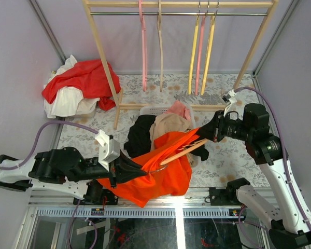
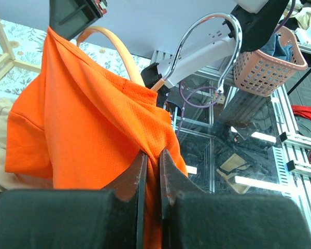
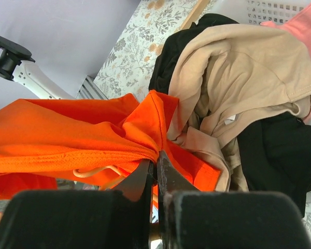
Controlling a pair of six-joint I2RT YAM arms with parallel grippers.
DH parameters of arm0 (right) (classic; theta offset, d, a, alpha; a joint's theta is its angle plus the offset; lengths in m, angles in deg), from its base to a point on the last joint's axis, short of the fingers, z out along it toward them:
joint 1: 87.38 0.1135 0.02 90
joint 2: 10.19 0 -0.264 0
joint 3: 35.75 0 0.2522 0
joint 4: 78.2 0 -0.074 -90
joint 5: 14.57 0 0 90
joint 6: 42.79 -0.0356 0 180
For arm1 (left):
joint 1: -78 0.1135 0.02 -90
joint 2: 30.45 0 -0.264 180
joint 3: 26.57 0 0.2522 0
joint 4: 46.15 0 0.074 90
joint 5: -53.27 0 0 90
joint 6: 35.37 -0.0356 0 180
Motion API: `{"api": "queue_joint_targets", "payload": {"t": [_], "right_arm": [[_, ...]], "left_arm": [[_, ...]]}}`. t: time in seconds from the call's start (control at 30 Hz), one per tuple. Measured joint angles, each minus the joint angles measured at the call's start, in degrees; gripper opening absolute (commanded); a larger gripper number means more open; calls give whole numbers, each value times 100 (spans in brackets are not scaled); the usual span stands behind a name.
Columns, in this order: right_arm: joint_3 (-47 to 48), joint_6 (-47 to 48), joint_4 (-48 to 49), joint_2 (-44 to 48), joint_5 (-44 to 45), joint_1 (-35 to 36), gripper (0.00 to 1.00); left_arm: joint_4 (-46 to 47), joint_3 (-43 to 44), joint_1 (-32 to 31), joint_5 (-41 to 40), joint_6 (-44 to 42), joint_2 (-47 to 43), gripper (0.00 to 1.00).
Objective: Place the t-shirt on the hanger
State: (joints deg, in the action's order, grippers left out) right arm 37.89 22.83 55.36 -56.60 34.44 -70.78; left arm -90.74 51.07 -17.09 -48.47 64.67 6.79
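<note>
The bright orange t-shirt (image 1: 163, 168) hangs stretched between my two grippers above the table's near edge. The peach hanger (image 1: 189, 149) is inside it, one bar slanting out toward the right arm. My left gripper (image 1: 140, 168) is shut on a fold of the shirt. In the left wrist view the t-shirt (image 2: 83, 119) drapes over the hanger's arm (image 2: 119, 49), the silver hook (image 2: 207, 31) stands free, and the left gripper (image 2: 153, 155) pinches orange cloth. My right gripper (image 1: 199, 134) is shut on the shirt's other edge. In the right wrist view the right gripper (image 3: 156, 155) holds gathered cloth (image 3: 93, 135), with the wavy bar (image 3: 93, 171) beneath.
A white laundry basket (image 1: 155, 109) behind the shirt holds a tan garment (image 1: 168, 124), black clothing (image 1: 140, 135) and something pink. A wooden rack (image 1: 106, 57) at the back carries pink (image 1: 143, 46) and yellow hangers (image 1: 194, 52). A red cloth (image 1: 85, 78) lies on white cloth at the back left.
</note>
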Motion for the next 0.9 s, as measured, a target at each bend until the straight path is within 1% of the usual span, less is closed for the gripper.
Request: {"api": "queue_joint_targets", "payload": {"t": [0.17,0.27,0.5,0.6,0.7,0.8,0.9], "right_arm": [[-22,2,-142,179,142,2,0],[-197,-61,-7,304,90,2,0],[-876,-544,839,378,-417,2,0],[-1156,-870,1443,354,-702,0,0],[-1294,-1034,1759,313,-855,0,0],[-1434,-1169,2015,291,-1036,4,0],[-1665,-1329,2273,326,-1215,13,0]], "left_arm": [[-98,103,0,7,-118,-70,0],[-98,103,0,111,-247,-111,0],[33,125,0,614,-704,-17,0],[140,144,0,798,-881,61,0],[474,201,0,968,-1069,201,0],[883,267,0,981,-1292,317,0],[1073,319,0,984,-1438,376,0]]}}
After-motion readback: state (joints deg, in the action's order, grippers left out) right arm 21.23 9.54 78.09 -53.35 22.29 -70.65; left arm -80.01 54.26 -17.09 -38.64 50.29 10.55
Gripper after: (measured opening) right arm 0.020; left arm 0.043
